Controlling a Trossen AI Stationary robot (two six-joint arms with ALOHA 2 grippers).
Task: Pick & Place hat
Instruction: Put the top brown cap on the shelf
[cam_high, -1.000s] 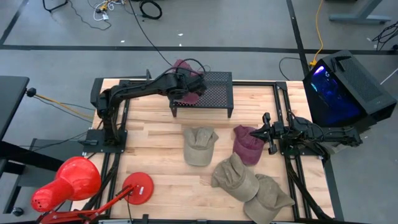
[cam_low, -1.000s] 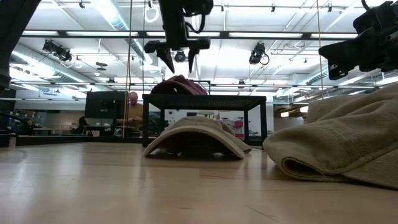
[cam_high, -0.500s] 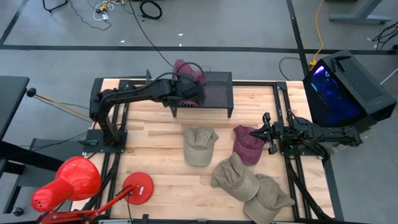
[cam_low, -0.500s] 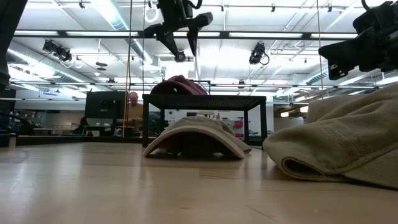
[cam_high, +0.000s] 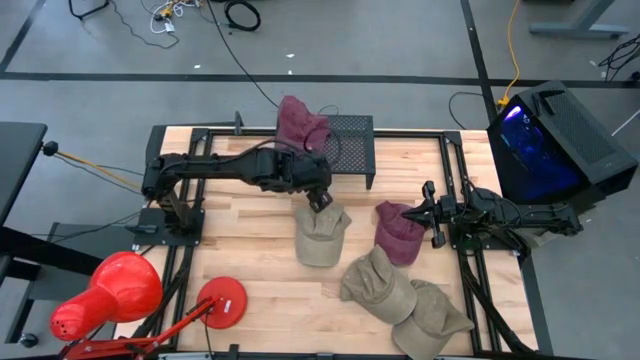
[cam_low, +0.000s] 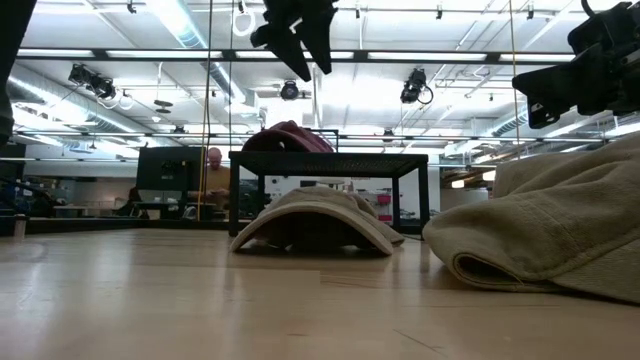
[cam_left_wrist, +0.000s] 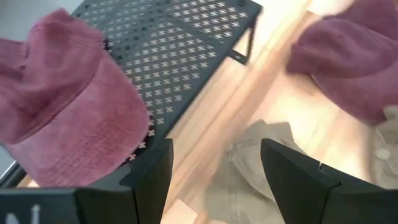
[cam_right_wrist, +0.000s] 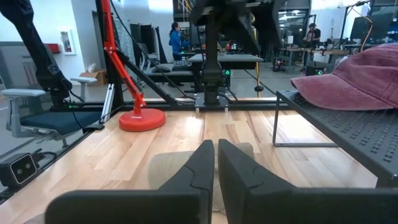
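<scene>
A maroon hat (cam_high: 300, 122) rests on the left end of a black perforated shelf (cam_high: 350, 140) at the table's far side; it also shows in the left wrist view (cam_left_wrist: 68, 106). My left gripper (cam_high: 320, 200) is open and empty (cam_left_wrist: 214, 168). It hangs just in front of the shelf, above the far end of a tan hat (cam_high: 322, 235) that lies on the table. A second maroon hat (cam_high: 398, 232) lies right of the tan one. My right gripper (cam_high: 432, 212) waits shut (cam_right_wrist: 215, 163) at the table's right, beside that maroon hat.
Two more tan hats (cam_high: 378, 283) (cam_high: 432, 320) lie at the near right of the table. A red lamp (cam_high: 105, 290) with a round base (cam_high: 220, 300) stands at the near left. A lit computer case (cam_high: 550, 140) stands off the right edge.
My left gripper has gone from above the shelf's left end and the maroon hat toward the table's near edge and a little right, to above the tan hat, staying open. The maroon hat has stayed on the shelf.
</scene>
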